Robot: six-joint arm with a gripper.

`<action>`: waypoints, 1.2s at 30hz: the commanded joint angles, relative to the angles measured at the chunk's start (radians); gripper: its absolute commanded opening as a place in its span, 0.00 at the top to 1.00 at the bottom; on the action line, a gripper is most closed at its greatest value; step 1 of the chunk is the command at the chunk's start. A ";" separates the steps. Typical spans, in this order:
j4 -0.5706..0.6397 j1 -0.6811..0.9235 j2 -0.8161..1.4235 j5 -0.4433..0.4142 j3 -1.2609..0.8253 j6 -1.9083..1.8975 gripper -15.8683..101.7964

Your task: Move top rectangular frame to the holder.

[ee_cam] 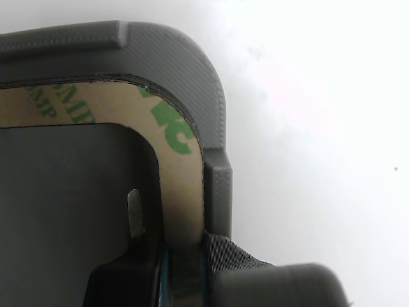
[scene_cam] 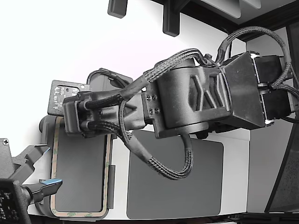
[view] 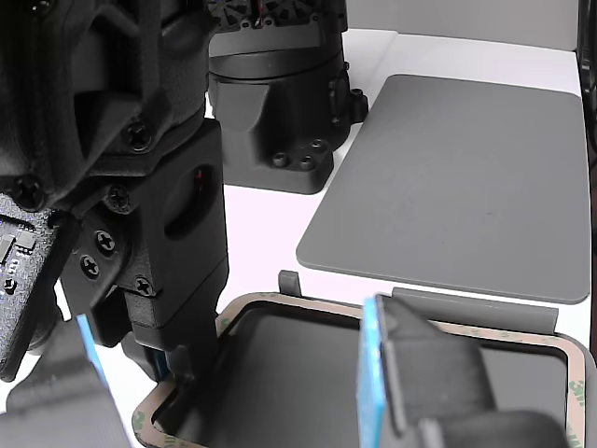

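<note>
The top rectangular frame [scene_cam: 53, 168] is a thin beige outline with green print. It lies flat in the dark grey holder [scene_cam: 111, 184], inside its raised tabs, at the exterior view's lower left. My gripper [scene_cam: 74, 122] reaches down over the frame's far end. In the wrist view the frame's strip [ee_cam: 182, 185] runs between the two jaws of my gripper [ee_cam: 184, 278], which stand close on either side of it, next to a tab of the holder [ee_cam: 192, 64]. The other view shows my gripper [view: 177, 373] down at the frame's corner, with the frame [view: 466, 333] and holder tab [view: 471, 306] beside it.
A larger dark grey flat mat [scene_cam: 187, 186] lies beside the holder on the exterior view's right, also seen in the other view [view: 466, 177]. A second arm's gripper with blue pads [scene_cam: 46, 184] hovers over the holder's near end. My arm's cables loop above the mat.
</note>
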State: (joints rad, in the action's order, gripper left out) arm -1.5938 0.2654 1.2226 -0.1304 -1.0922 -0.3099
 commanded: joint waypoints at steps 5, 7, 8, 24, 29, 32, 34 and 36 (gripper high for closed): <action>0.002 -0.020 0.008 0.000 0.034 0.011 0.95; -0.002 -0.020 0.002 0.003 0.038 0.012 0.95; -0.002 -0.020 0.000 0.005 0.038 0.012 0.95; -0.028 -0.020 -0.017 0.008 0.058 0.017 0.95; -0.028 -0.020 -0.020 0.009 0.060 0.012 0.95; -0.029 -0.020 -0.020 0.009 0.063 0.015 0.95; -0.029 -0.020 -0.021 0.009 0.064 0.015 0.95; -0.029 -0.021 -0.023 0.009 0.064 0.015 0.95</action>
State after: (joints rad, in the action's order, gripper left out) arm -1.6199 0.2592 1.1812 -0.1197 -1.0554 -0.2991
